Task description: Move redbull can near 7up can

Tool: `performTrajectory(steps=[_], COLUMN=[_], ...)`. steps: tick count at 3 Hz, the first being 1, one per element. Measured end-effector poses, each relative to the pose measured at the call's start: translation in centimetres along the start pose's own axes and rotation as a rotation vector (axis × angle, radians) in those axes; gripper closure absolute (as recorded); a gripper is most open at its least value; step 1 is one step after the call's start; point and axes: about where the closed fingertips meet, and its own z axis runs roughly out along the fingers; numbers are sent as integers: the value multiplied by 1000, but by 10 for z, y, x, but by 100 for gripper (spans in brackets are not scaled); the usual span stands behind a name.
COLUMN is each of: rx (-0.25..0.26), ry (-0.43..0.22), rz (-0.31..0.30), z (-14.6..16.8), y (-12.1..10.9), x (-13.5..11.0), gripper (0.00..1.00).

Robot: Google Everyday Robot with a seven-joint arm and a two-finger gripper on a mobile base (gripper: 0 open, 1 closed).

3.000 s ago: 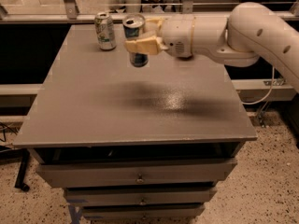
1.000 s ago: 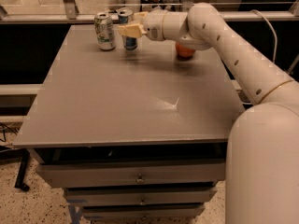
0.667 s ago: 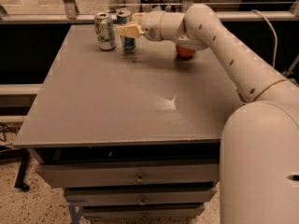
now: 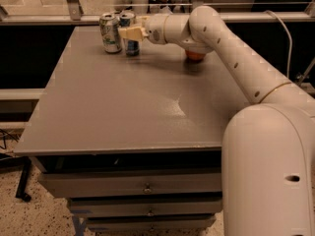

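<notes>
The 7up can (image 4: 110, 32), pale green and white with a silver top, stands upright at the far left of the grey table (image 4: 128, 107). The redbull can (image 4: 130, 34), slim, blue and silver, stands upright right beside it on its right, resting on the table. My gripper (image 4: 130, 33) reaches in from the right with its cream fingers (image 4: 127, 33) around the redbull can's middle. The arm stretches across the far side of the table.
An orange object (image 4: 195, 55) sits on the table behind my arm, mostly hidden by it. A metal rail (image 4: 59, 18) runs along the table's far edge. Drawers (image 4: 142, 187) are below the front edge.
The redbull can, earlier held in the air to the right, has been carried left and set down beside the 7up can. The gripper has since barely moved.
</notes>
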Motion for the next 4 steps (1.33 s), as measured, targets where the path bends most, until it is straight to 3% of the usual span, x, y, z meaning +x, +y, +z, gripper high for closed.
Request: performTrajectory(steps=[2,3,4], rx=[-12,-27,-43], ry=[-1,-10,-34], rz=[27,33,42], z=[12,20,19], y=[1,3,5], x=[5,6,5], gripper=[13,0,0])
